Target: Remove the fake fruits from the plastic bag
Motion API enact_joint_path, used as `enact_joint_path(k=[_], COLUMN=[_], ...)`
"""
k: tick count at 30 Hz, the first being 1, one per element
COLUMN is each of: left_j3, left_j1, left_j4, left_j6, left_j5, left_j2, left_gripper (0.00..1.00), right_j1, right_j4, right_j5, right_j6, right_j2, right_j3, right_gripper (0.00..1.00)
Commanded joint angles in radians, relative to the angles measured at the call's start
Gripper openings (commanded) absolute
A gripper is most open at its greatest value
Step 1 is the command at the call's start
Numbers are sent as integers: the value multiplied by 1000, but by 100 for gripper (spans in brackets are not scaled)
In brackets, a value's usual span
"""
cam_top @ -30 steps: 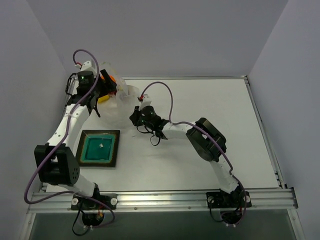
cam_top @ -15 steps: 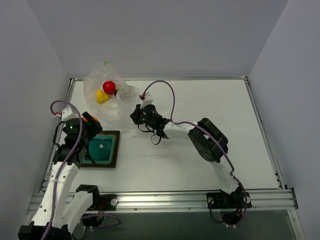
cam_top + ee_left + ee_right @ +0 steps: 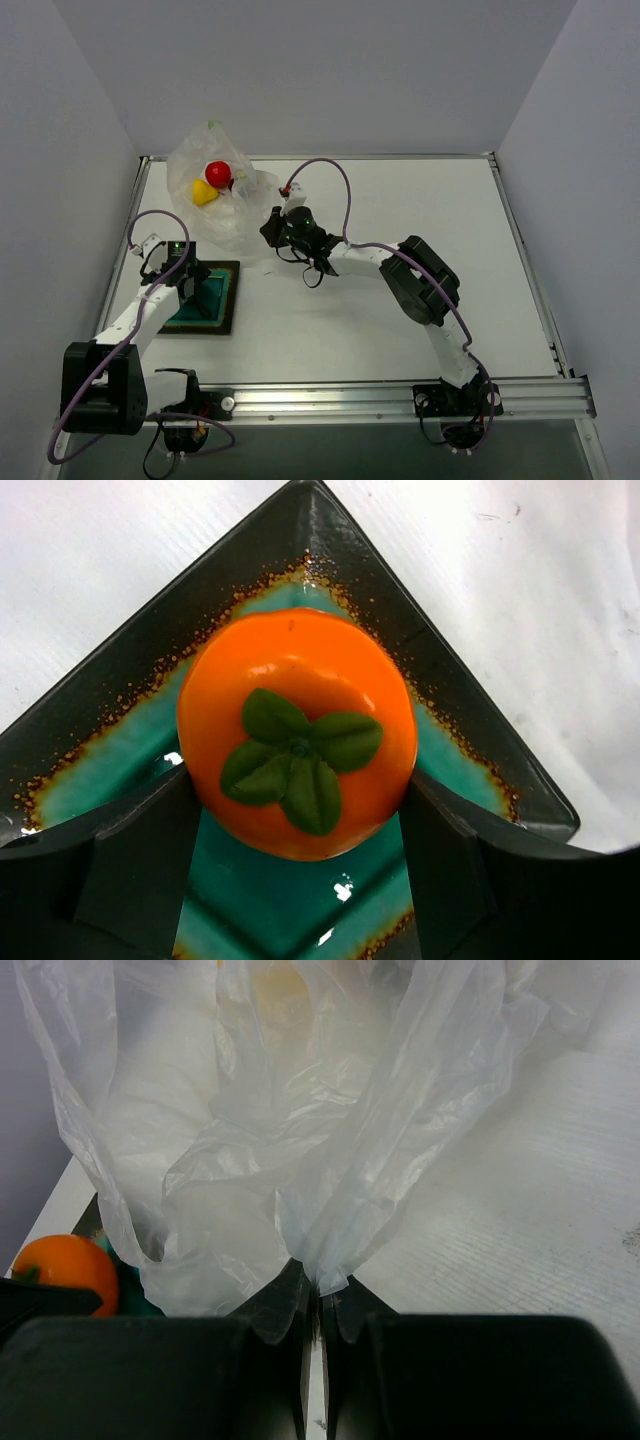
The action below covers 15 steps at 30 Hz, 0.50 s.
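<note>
The plastic bag (image 3: 222,215) lies crumpled at the back left, with a red round fruit (image 3: 218,173) and a yellow fruit (image 3: 204,193) inside it. My right gripper (image 3: 271,229) is shut on a bunched fold of the bag (image 3: 330,1160), the jaws pinched together (image 3: 320,1290). My left gripper (image 3: 188,277) is low over the green tray (image 3: 231,303). In the left wrist view it is shut on the orange fruit (image 3: 297,730) with green leaves, just above the tray's corner (image 3: 455,710). The orange fruit also shows in the right wrist view (image 3: 63,1270). No dark red fruit is clearly visible.
The grey side wall runs close along the left of the tray and bag. The table's metal rail (image 3: 330,395) crosses the front by the arm bases. The right arm's cable (image 3: 335,195) loops above the table behind its wrist.
My left arm swung from the bag at the back down to the tray, carrying the orange fruit. The red and yellow fruits came into view. The right gripper kept its hold.
</note>
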Motion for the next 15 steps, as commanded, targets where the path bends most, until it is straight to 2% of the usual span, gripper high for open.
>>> enact_joint_path(k=[1, 2, 5, 6, 9, 15], left_j3=[72, 71, 54, 52, 65, 114], left_j1=[7, 7, 5, 5, 5, -2], left_j4=[36, 30, 21, 15, -1, -77], left_j6=[-51, -51, -51, -51, -37, 4], left_j5=[-75, -80, -92, -92, -76, -51], left_j2=[23, 23, 0, -6, -48, -161], left_gripper=[33, 47, 65, 75, 84, 85], right_j1=[-3, -3, -6, -6, -6, -8], right_j4=[2, 2, 5, 6, 8, 3], right_j5=[-11, -11, -14, -14, -17, -6], right_j6=[-23, -24, -26, -26, -23, -29], right_j2=[-88, -91, -91, -89, -91, -100], right_j3=[-1, -2, 1, 1, 1, -4], right_gripper=[0, 0, 0, 0, 0, 0])
